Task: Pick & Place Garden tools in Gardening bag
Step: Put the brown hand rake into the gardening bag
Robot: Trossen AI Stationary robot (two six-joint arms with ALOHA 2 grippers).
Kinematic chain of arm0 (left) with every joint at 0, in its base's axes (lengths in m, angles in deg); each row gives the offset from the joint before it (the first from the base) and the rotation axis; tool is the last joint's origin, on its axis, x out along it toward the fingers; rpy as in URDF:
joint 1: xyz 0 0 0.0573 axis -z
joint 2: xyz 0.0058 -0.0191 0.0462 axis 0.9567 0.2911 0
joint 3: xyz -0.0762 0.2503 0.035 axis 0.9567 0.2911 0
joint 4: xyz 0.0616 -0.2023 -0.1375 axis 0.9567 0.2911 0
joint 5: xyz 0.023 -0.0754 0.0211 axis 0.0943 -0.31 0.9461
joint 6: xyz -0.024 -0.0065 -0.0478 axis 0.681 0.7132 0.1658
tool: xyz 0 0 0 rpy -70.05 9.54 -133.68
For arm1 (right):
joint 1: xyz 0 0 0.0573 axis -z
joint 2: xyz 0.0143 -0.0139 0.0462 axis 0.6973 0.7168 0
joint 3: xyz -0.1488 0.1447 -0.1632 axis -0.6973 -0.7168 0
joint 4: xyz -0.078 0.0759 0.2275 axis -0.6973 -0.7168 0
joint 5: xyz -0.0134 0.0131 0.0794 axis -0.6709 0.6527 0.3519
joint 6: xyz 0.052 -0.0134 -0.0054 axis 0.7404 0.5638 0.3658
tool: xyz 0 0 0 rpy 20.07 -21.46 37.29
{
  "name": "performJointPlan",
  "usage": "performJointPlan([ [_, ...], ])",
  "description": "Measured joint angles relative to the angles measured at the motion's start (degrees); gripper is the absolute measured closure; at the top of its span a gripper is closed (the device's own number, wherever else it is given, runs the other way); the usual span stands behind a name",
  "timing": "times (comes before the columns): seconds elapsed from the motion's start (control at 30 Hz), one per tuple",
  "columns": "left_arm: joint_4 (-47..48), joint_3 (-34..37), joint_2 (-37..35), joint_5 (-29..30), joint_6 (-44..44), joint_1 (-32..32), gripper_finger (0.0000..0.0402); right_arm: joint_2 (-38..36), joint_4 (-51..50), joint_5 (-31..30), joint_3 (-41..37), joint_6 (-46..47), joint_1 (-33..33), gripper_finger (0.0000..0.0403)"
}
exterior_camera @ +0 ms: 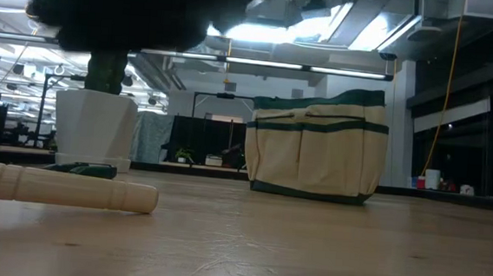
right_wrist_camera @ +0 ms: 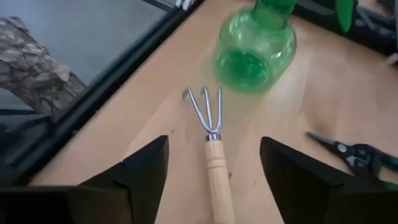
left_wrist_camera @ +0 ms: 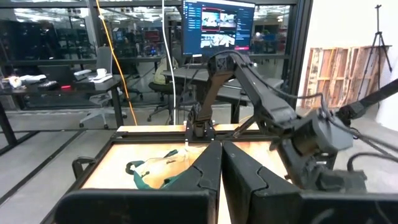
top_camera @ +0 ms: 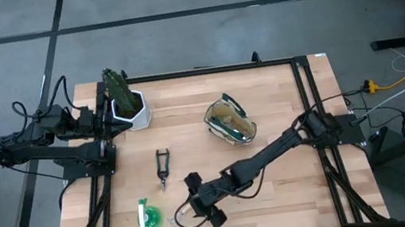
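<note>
Hovering low over the near edge of the light wooden counter (top_camera: 278, 191), the right tool (top_camera: 204, 202) hangs with its two dark fingers (right_wrist_camera: 146, 168) spread wide and nothing between them. Straight ahead of it, lined up with the gap between those fingers, lies the small wooden-handled mini rake with three thin metal prongs (right_wrist_camera: 211, 140), flat on the boards, prongs pointing away from the tool and handle running back toward it. The fingers sit either side of the handle without touching it. Just past the prongs rests the bright green translucent round bottle-like item (right_wrist_camera: 255, 53), upright and close to the counter's edge. Off to one side of the tool, a little farther out, lie the black pruning shears (top_camera: 163, 166), also seen in the right wrist view at the picture's edge (right_wrist_camera: 357, 155).

Well behind the right tool, toward the far side of the counter, stands the small tan fabric gardening bag with dark green trim (exterior_camera: 320, 143), upright with its mouth open and apart from every tool. In the low view the rake's pale handle (exterior_camera: 60, 188) stretches across the foreground.

Over at the far left corner, the left tool (top_camera: 102, 116) waits, its fingers (left_wrist_camera: 199, 180) pressed together on nothing, right beside the white hexagonal pot with a green plant (top_camera: 127, 104).
</note>
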Motion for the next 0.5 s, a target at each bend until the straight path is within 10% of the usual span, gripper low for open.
performJointPlan([
  [0.5,0.0,0.0,0.0,0.0,0.0,0.0,0.0395,6.7,3.0,0.0,0.0,3.1,1.1,0.0155],
])
